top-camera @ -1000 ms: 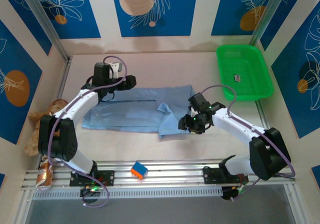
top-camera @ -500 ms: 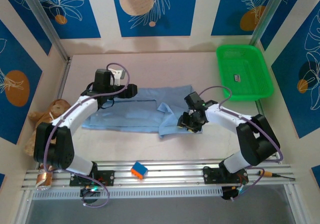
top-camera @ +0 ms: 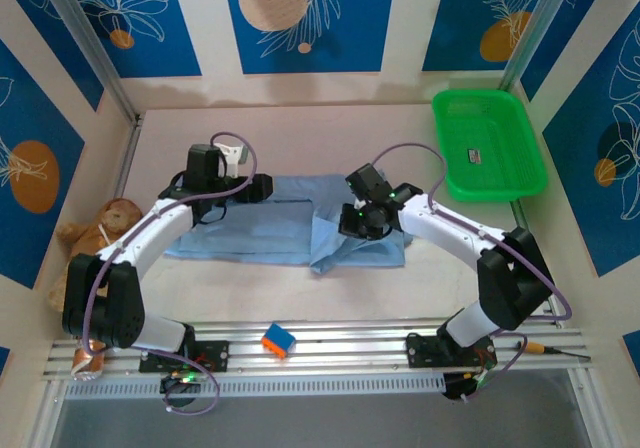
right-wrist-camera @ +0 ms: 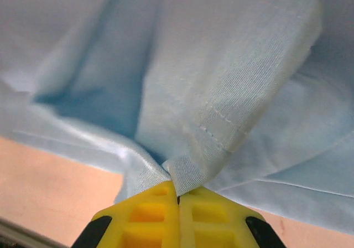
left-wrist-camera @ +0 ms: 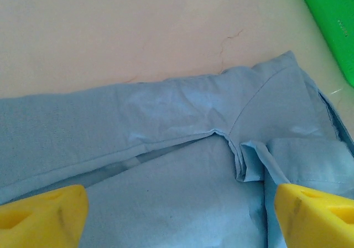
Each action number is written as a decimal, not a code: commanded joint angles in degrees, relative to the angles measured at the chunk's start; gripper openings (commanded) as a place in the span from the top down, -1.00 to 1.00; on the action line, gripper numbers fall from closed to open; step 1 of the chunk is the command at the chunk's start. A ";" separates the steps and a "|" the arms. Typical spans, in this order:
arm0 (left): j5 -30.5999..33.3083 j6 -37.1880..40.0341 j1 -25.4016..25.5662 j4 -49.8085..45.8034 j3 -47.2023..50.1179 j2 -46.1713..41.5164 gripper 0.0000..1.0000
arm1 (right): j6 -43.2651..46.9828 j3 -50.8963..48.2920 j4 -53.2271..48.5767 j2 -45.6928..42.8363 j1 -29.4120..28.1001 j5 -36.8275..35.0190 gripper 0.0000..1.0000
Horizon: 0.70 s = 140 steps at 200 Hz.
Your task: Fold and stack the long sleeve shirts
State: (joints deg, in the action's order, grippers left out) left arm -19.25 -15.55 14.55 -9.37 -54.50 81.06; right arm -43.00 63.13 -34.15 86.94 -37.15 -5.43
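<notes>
Beige tabletop point(top-camera: 330, 138): the left gripper point(top-camera: 265, 186) hangs with jaws spread wide, holding nothing, above the light blue shirt point(top-camera: 250, 230) lying mid-table; the right gripper point(right-wrist-camera: 178, 195) is clamped on a fold at its right side; green basket point(top-camera: 488, 143) far right.

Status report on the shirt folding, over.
Right gripper shut on shirt fabric. Left gripper open, over shirt. Green basket, teddy bear off to the sides.

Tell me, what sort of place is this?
Probably a robot test booth, not a home. A left arm and right arm are bolted to a metal rail at the table edge, blue patterned panels wall it in, and props lie about: light blue shirt, green basket, teddy bear.
</notes>
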 commanded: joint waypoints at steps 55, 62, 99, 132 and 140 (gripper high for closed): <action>3.97 -4.21 0.22 -1.14 4.46 -6.71 -0.74 | 16.45 16.96 -5.05 10.27 -8.21 1.41 1.00; 5.15 -4.63 0.22 -1.87 4.85 -7.57 -0.74 | 17.18 18.46 -5.53 11.67 -8.99 1.78 1.00; 11.38 -7.84 0.16 -5.29 7.79 -12.55 -0.75 | 19.08 25.16 -7.04 20.19 -11.52 3.20 0.99; 17.75 -8.75 0.13 -9.59 7.88 -14.28 -0.77 | 19.71 32.45 -6.58 27.14 -13.08 3.19 0.85; 17.84 -8.47 0.11 -9.87 7.67 -14.13 -0.77 | 19.54 34.94 -7.56 28.70 -13.12 2.35 0.69</action>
State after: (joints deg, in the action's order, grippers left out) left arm -6.90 -22.74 14.55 -15.22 -47.03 67.96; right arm -25.23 91.20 -39.81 111.53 -49.52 -3.44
